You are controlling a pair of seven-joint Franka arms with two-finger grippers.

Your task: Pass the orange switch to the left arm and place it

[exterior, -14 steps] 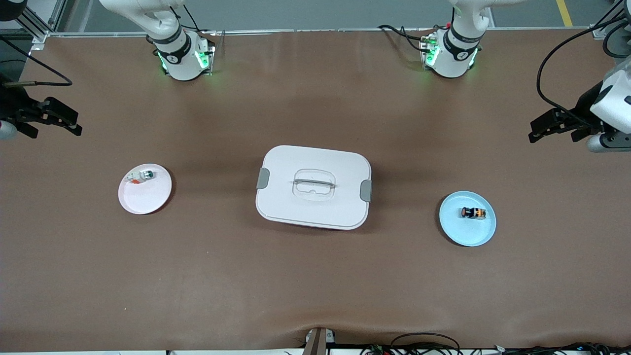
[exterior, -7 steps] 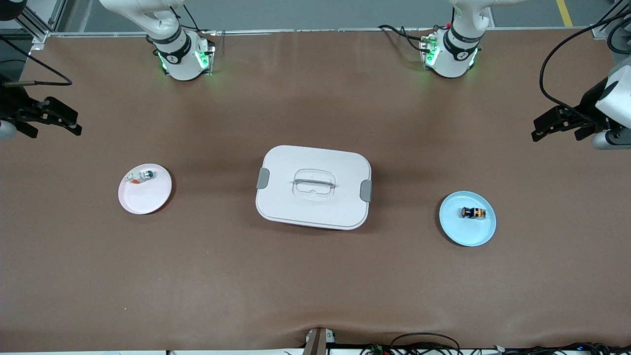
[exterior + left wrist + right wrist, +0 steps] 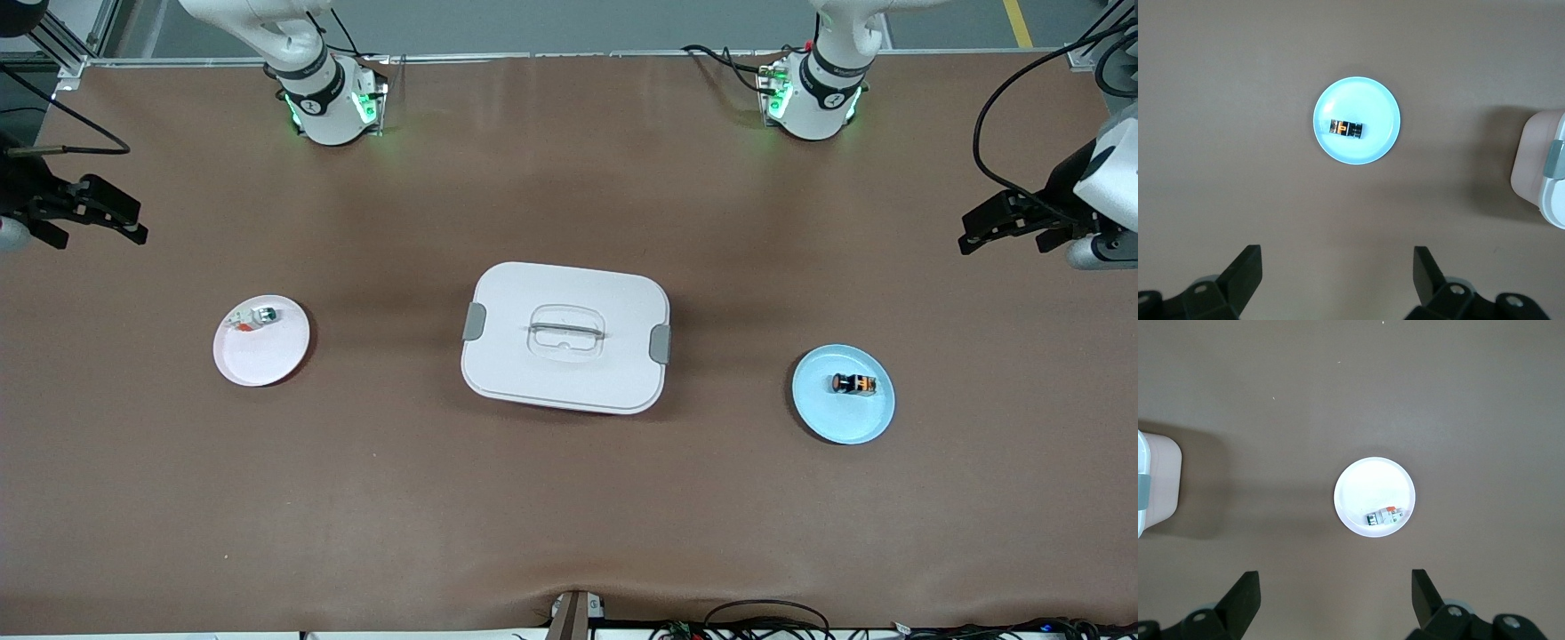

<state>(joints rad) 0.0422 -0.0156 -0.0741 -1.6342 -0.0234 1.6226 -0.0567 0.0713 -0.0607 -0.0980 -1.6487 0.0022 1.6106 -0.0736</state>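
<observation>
The brown matte table (image 3: 569, 498) is being lit evenly and brightly from overhead. Soft shadows are being cast around the white rounded-rectangular lidded box (image 3: 565, 373). Green glows are being shown at both arm bases. Wrist views are being rendered slightly dimmer and softer.

No readable text, labels or numbers anywhere

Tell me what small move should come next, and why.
Probably lower the open right gripper toward the orange switch on the white plate: nothing holds the switch yet, and that gripper hangs up high above it. The left gripper waits.
</observation>
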